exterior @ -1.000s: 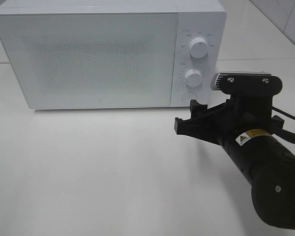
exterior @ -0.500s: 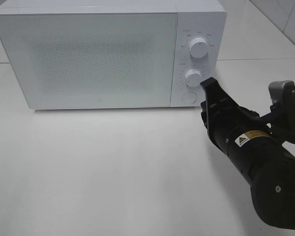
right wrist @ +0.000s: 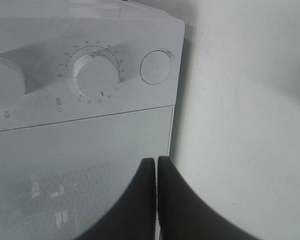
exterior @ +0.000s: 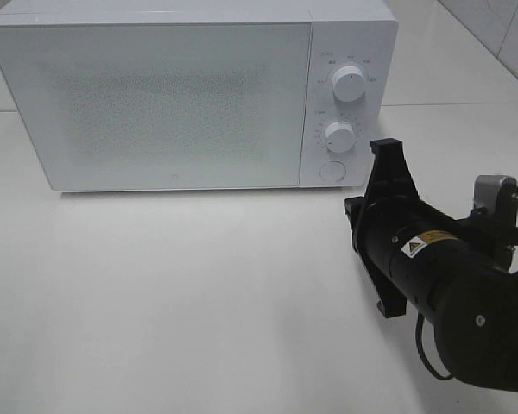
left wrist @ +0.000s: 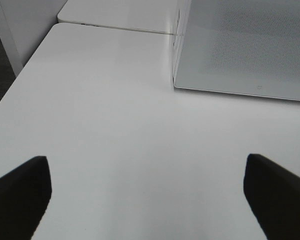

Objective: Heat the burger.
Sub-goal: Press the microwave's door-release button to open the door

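Upper left of the high view: a white microwave (exterior: pixel 155 103) stands on a white table (exterior: pixel 198 302) with its door (exterior: pixel 164 99) shut. The door is frosted and dotted (nothing behind it can be made out). The control panel runs down the microwave's right side and carries an upper dial (exterior: pixel 349 84), a lower dial (exterior: pixel 338 134) and a round button (exterior: pixel 331 170), one below the other.

As to the burger: it is not seen in any view. Whether it sits behind the door cannot be told.

Lower right of the high view: the black right arm (exterior: pixel 449 293) reaches up and left toward the panel. Its front end is near the button but apart from it. On the right gripper (right wrist: pixel 156 161) the fingers are pressed together with nothing between them. Its wrist view shows the tips in front of the door's corner nearest the button, with the round button just beyond. Contact with the door cannot be confirmed.

On the other side, the left gripper (left wrist: pixel 145 165) is spread wide and holds nothing. It hangs over bare table, and the microwave's left front corner lies ahead of it, well apart.
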